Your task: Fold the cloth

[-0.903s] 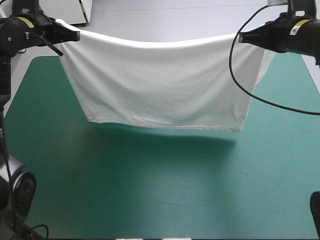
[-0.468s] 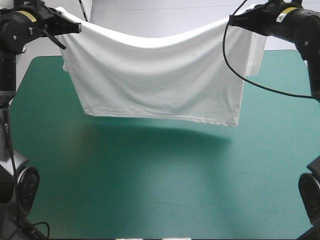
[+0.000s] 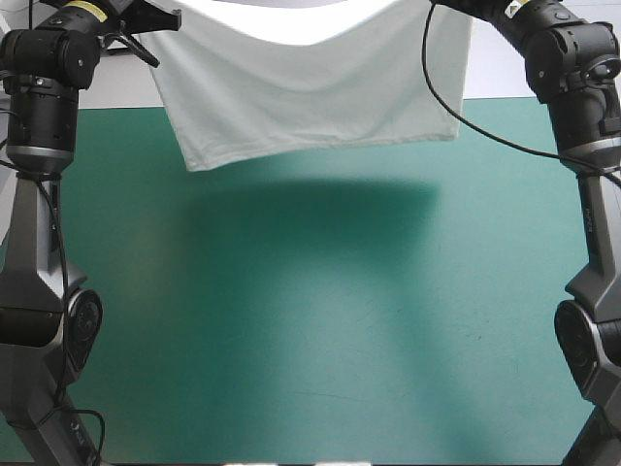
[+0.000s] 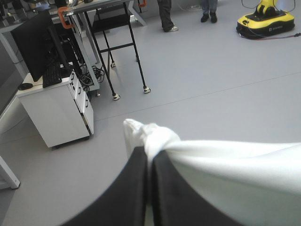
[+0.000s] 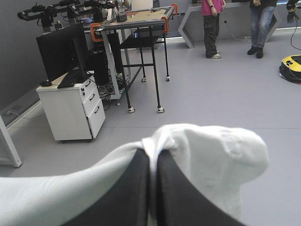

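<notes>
The white T-shirt (image 3: 310, 87) hangs in the air over the far part of the teal-green table (image 3: 310, 320), stretched between both raised arms, its lower hem clear of the cover. My left gripper (image 3: 175, 17) pinches the left top corner; in the left wrist view its black fingers (image 4: 136, 183) meet on a bunched knot of T-shirt (image 4: 150, 136), with my left gripper (image 4: 149, 157) all but shut. My right gripper (image 5: 153, 160) is likewise shut on a puffed fold of T-shirt (image 5: 211, 155). In the high view the right gripper's tip is cut off at the top edge.
The T-shirt's shadow (image 3: 320, 209) lies on the cover beneath it. Both arms' lower links stand at the table's left (image 3: 39, 291) and right (image 3: 597, 291) sides. Both wrist views look level into the room.
Both arms have risen and moved toward the far edge, carrying the T-shirt higher and farther back. Its hem now hangs well above the cover, and the grip on both corners is unchanged.
</notes>
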`<action>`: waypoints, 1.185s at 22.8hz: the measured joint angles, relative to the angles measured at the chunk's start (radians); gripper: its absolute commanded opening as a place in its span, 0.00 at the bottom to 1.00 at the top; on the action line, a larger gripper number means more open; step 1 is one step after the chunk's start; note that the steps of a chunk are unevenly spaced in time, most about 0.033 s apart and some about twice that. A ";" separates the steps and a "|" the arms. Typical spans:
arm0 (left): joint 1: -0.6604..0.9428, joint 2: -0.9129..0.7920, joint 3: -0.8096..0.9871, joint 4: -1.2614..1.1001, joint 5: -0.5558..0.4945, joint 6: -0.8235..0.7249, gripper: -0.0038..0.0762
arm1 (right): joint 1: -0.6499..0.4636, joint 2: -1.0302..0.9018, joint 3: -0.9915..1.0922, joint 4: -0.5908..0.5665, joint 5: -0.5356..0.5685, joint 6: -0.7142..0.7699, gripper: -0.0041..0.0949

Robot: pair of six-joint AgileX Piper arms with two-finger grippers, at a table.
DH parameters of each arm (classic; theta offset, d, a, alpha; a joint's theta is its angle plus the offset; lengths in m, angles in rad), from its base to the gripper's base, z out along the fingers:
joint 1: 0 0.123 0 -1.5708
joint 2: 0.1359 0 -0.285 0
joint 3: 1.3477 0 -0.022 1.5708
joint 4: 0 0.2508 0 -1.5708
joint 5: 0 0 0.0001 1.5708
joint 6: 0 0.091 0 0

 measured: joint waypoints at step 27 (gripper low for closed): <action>0.000 -0.176 0.872 -0.061 0.457 -0.010 0.04 | 0.000 -0.148 0.780 0.043 0.672 -0.081 0.02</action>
